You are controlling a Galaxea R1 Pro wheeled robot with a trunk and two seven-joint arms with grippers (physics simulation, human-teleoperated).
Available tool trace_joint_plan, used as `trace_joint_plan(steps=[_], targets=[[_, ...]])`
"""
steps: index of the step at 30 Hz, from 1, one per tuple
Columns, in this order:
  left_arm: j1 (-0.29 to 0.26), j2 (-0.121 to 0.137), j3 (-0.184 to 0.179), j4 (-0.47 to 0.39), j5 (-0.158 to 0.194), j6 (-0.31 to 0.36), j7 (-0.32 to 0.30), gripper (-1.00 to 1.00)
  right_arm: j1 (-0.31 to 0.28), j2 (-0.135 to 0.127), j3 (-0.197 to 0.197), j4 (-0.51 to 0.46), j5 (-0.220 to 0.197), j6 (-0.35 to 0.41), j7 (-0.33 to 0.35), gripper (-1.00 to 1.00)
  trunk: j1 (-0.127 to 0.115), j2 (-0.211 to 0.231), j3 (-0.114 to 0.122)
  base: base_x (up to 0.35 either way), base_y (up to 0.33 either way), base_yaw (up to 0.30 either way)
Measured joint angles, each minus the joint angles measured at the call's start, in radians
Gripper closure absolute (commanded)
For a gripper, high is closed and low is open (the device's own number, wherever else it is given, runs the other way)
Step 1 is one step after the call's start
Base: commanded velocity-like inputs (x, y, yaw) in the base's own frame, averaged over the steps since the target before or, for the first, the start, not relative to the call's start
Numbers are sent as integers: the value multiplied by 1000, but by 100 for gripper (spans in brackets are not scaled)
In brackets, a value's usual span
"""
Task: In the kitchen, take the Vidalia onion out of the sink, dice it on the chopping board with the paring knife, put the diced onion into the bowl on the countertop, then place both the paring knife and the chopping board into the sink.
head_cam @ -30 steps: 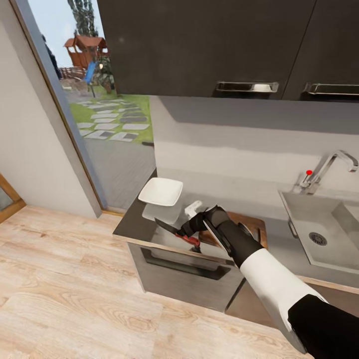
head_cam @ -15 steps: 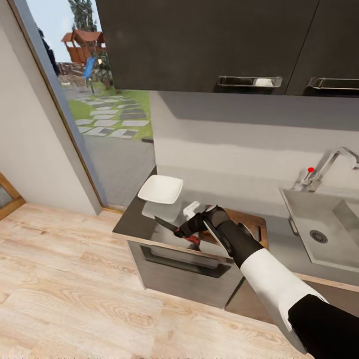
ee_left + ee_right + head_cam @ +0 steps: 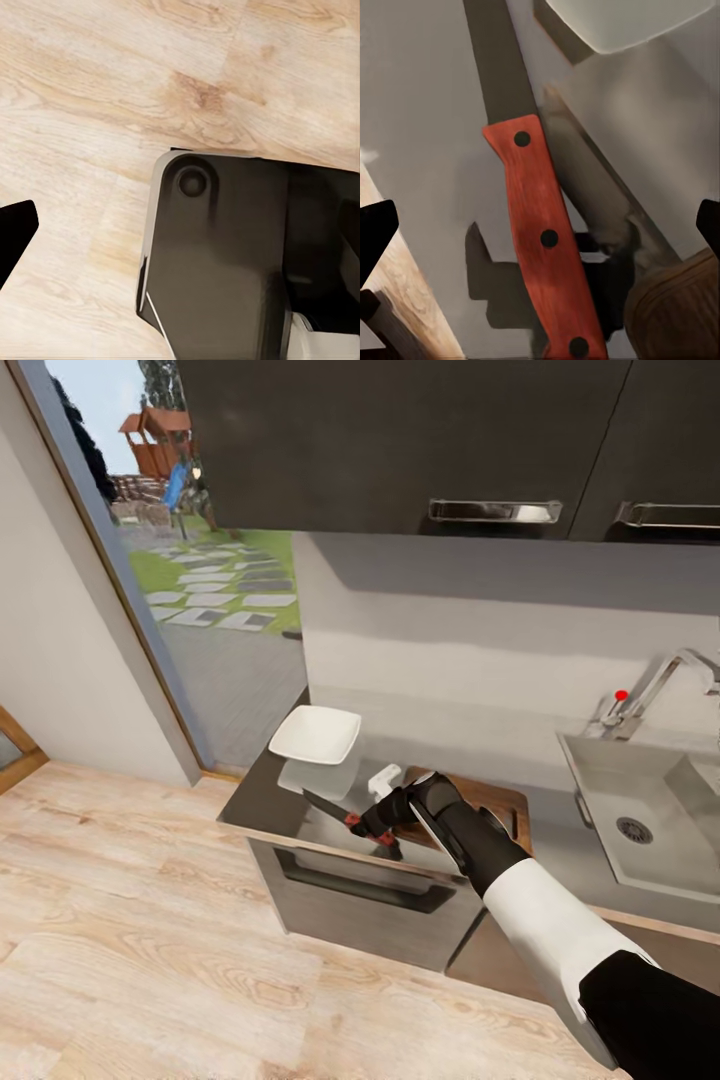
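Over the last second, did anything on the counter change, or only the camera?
Mostly the camera: the whole head view slid slightly. The right claw stays by the paring knife; it is not gripping it. The bowl, chopping board and sink kept their places.

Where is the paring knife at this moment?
In the head view the paring knife lies between the right gripper's open fingers, on the countertop near its front edge, between the bowl and the chopping board.

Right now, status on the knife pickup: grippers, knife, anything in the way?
Right gripper open around paring knife, which lies on countertop. Left gripper state unreadable. Bowl beyond the blade tip, chopping board beside the wrist.
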Motion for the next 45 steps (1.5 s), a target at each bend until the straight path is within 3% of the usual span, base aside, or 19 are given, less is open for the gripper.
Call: trace_joint_plan(steps=[45], targets=[[0,0,0,0,0,0,0,-100,0,0,0,0,0,0,4,-100,0,0,-58,0,-1,0]])
